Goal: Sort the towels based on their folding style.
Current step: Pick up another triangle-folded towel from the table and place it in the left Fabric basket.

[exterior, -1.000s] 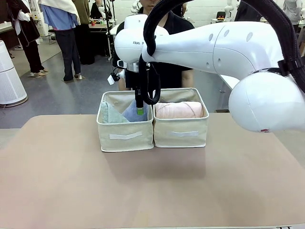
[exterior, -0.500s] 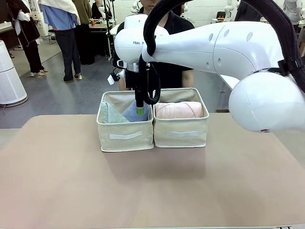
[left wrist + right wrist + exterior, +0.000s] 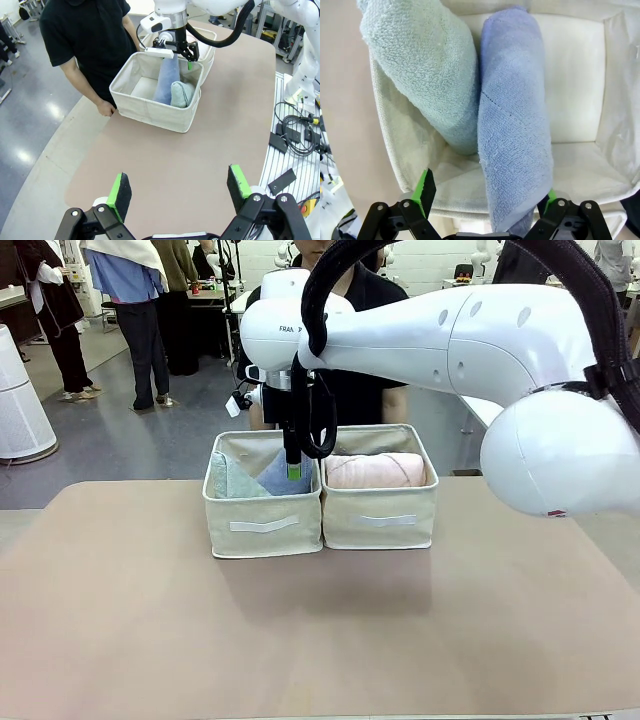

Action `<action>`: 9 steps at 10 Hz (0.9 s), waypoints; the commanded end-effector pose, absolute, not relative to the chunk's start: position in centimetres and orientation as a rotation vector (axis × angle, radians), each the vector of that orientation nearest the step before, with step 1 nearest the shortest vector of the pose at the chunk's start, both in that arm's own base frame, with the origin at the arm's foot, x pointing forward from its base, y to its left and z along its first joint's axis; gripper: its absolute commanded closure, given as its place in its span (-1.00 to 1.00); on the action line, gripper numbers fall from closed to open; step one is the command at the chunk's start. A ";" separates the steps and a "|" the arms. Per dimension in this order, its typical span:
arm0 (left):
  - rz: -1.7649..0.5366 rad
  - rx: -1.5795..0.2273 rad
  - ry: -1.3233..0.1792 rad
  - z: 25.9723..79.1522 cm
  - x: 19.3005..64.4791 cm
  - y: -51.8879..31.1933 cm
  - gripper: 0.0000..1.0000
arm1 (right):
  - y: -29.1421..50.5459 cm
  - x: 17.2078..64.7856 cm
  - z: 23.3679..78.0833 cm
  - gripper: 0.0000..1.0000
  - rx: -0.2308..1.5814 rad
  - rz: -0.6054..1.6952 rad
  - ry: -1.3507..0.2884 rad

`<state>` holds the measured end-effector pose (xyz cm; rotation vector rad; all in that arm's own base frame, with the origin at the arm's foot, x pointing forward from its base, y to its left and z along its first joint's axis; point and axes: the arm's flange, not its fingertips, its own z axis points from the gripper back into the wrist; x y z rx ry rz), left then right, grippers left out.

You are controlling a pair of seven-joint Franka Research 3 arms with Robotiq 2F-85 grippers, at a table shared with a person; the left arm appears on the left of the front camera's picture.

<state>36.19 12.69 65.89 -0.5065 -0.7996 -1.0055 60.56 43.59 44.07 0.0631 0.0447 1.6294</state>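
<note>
Overhead, right claw (image 3: 293, 471) spread wide above periwinkle towel (image 3: 515, 130), teal towel (image 3: 427, 65) beside, pink roll (image 3: 375, 470) perhaps alone next door, left claw (image 3: 180, 192) wide.

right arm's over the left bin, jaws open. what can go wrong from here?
Right gripper stands open straddling the lower end of the periwinkle towel; lifting out could snag it and drag it from the left bin. That towel leans on the teal towel, so a bump may tip both.

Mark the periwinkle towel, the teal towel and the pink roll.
periwinkle towel (image 3: 512, 125): right wrist view, middle of its length.
teal towel (image 3: 427, 75): right wrist view, upper terry face.
pink roll (image 3: 375, 471): front view, side of the roll, in the right-hand bin.
</note>
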 end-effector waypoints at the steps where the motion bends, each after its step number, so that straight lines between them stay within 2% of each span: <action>1: -1.019 -0.505 -0.797 65.8 36.0 12.7 -1.00 | 43.1 60.6 44.8 -1.00 0.040 1.648 0.018; 9: -1.019 -0.505 -0.797 65.8 36.0 12.7 -1.00 | 42.0 59.2 48.0 -1.00 0.020 1.657 -0.087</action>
